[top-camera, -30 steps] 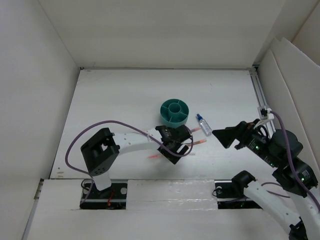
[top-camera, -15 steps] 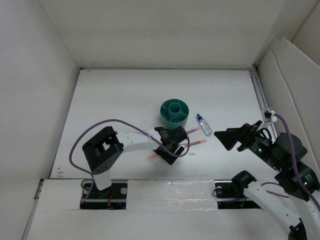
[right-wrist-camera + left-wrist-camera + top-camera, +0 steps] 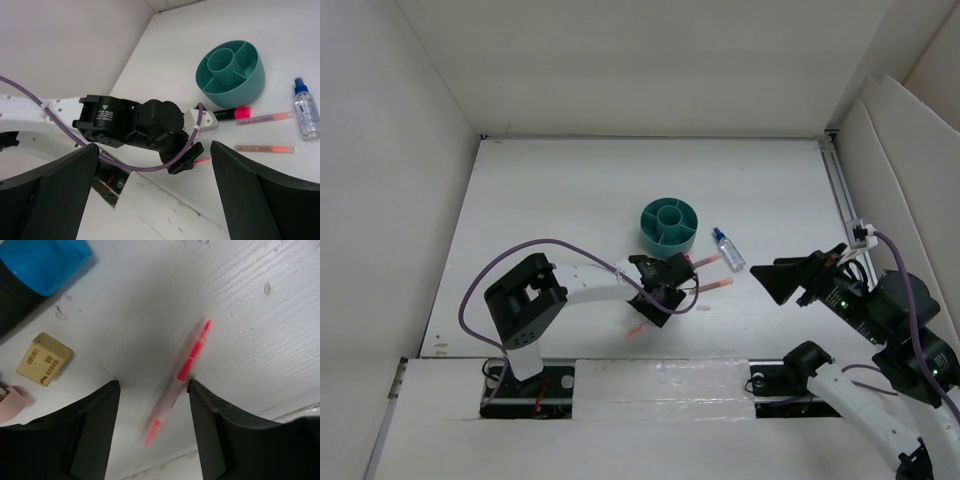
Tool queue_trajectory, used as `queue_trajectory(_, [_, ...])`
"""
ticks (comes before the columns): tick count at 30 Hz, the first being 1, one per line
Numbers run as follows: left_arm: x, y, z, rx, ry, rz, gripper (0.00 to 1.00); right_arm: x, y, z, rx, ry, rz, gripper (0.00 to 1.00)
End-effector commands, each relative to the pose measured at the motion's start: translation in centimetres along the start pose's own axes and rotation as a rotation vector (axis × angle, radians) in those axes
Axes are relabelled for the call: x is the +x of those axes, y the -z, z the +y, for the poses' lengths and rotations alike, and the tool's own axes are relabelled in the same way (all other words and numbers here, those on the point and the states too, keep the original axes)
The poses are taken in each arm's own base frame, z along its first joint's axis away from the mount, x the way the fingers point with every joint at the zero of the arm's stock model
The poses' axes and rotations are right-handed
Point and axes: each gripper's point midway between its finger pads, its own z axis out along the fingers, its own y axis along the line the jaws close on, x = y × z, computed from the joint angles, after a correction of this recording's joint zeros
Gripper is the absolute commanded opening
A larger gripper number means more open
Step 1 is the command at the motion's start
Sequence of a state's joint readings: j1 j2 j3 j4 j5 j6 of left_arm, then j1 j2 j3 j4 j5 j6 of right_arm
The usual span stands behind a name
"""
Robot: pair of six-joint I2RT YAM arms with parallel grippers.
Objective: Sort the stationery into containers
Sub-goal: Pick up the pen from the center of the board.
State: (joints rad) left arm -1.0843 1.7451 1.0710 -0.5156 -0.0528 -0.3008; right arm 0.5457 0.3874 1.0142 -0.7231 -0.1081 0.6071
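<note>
Your left gripper straddles a pink pen lying flat on the table, jaws apart and one finger touching it but not yet clamped, ready to carry it to the nearby organizer, while your right gripper hangs wide open, out of the way.

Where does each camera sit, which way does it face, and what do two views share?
Top external: above and behind, looking down; left arm and right arm show.
Left wrist: faces down; left end effector straddles a pink pen.
Right wrist: looks left across the table; right end effector frames the left arm.
Shared: organizer, top and right wrist.
</note>
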Motion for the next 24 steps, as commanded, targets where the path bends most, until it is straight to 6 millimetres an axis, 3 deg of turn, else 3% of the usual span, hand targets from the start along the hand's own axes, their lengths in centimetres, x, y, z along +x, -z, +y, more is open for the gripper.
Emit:
queue_trajectory(1, [2.7,-1.3,0.2,0.003,0.025,0.091,0.51,-1.0,0.0,1.2,-0.055,0.0,-0.039,1.0])
queue_trajectory(3, [3.3,-1.5,0.0,-0.003,0.013,0.112,0.41,-0.9,0.1,1.4,-0.062,0.0,-0.033,1.0])
queue_trajectory(8, [4.7,-2.1,-0.9,0.002,-0.002,0.163,0.33,-1.4,0.5,1.5,-0.065,0.002,-0.054,1.0])
queue_trajectory(18, [6.1,-2.6,-1.3,0.009,0.006,0.218,0.23,-1.4,0.5,1.5,-0.065,0.002,-0.054,1.0])
queue_trajectory(23, [6.8,-3.0,-1.7,0.019,-0.002,0.247,0.0,-1.2,0.5,1.4,-0.06,0.001,-0.046,1.0])
queue_trajectory(24, [7.1,-3.1,-1.9,0.016,-0.013,0.257,0.0,-1.2,0.5,1.4,-0.06,0.001,-0.046,1.0])
